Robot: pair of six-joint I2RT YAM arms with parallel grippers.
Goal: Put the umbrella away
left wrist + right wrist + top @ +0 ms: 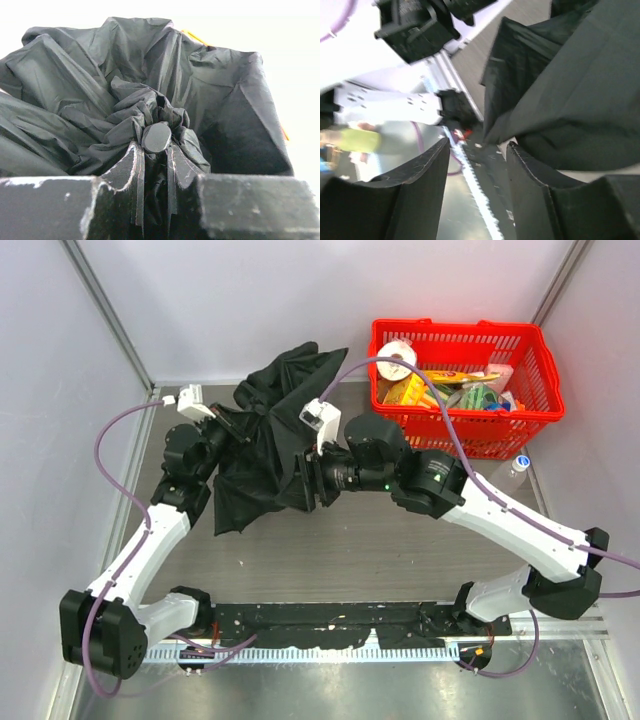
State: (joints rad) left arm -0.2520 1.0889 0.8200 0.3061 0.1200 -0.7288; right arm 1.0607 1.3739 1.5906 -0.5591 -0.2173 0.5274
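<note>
The umbrella [268, 430] is a crumpled mass of black fabric at the back middle of the table, between my two arms. My left gripper [218, 432] is at its left side. In the left wrist view the left gripper [156, 155] is shut on the umbrella [120, 85], with bunched fabric and a round black end cap [156, 137] between the fingertips. My right gripper [305, 480] is at the umbrella's right edge. In the right wrist view it [477, 165] is open with nothing between the jaws, and the fabric [570, 85] hangs just past its right finger [535, 195].
A red basket [530, 365] full of groceries stands at the back right. A small clear bottle [518, 466] stands in front of it. White walls close in the back and both sides. A black cable track [330, 625] runs along the near edge.
</note>
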